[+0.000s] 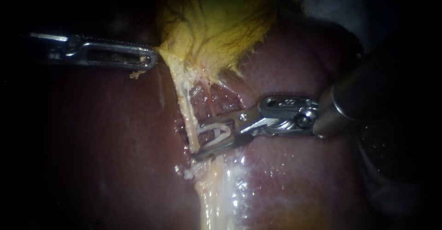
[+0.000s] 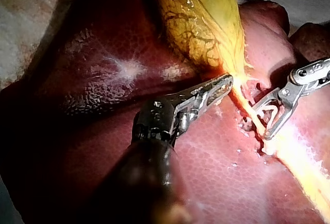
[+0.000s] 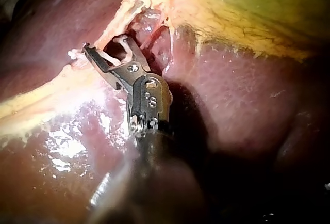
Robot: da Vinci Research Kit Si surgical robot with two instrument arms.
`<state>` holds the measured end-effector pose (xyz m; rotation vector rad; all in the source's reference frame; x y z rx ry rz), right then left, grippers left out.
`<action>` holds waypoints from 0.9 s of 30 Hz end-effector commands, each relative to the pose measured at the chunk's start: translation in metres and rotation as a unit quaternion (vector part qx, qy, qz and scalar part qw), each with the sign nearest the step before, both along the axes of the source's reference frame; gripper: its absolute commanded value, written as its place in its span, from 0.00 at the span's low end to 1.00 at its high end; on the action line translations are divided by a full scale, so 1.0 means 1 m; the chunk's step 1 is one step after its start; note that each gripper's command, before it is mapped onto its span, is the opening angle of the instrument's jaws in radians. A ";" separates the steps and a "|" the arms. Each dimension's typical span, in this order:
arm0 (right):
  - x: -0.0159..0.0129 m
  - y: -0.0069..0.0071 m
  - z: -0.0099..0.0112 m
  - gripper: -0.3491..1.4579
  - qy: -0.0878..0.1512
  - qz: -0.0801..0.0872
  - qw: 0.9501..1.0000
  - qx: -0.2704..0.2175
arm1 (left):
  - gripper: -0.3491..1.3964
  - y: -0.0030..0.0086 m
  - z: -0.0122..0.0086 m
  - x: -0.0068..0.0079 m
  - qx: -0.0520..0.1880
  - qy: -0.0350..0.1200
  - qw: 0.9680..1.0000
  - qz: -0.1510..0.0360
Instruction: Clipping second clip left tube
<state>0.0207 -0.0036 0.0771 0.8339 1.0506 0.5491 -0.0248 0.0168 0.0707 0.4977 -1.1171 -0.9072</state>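
The yellow gallbladder (image 1: 216, 23) lies on the dark red liver (image 1: 92, 142). My left instrument (image 1: 152, 60) comes in level from the left, jaws shut on the gallbladder's pale lower edge, which it holds taut; the left wrist view shows this grip (image 2: 227, 82). From that edge the pale left tube (image 1: 184, 106) runs down. A thinner pink tube (image 1: 209, 96) lies just to its right. My right instrument (image 1: 197, 141) holds a white clip (image 1: 216, 135) between its spread jaws, whose tips straddle the left tube. The clip (image 3: 124, 41) sits unclosed in those jaws (image 3: 103, 43).
Pale wet fatty tissue (image 1: 221, 193) continues downward from the tubes over the liver. A small white lump (image 1: 186, 171) sits on the strand just below the lower jaw; what it is I cannot tell. The right instrument's thick dark shaft (image 1: 368, 92) fills the right side.
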 end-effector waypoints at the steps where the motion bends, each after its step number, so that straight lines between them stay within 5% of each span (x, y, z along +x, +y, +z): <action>1: 0.0003 -0.0001 -0.0002 0.47 0.010 0.000 1.000 0.003 | 0.00 0.0000 0.0001 -0.0001 0.000 0.000 1.000 0.000; 14: 0.0020 -0.0025 -0.0027 0.47 0.121 -0.027 0.992 0.037 | 0.00 -0.0001 0.0002 -0.0003 0.000 0.001 1.000 -0.001; 21: 0.0023 -0.0028 -0.0030 0.42 0.131 -0.051 0.989 0.042 | 0.00 -0.0001 0.0002 -0.0003 -0.001 0.001 1.000 -0.001; 27: 0.0023 -0.0024 -0.0031 0.19 0.117 -0.017 0.992 0.034 | 0.00 -0.0001 0.0002 -0.0003 0.000 0.001 1.000 -0.001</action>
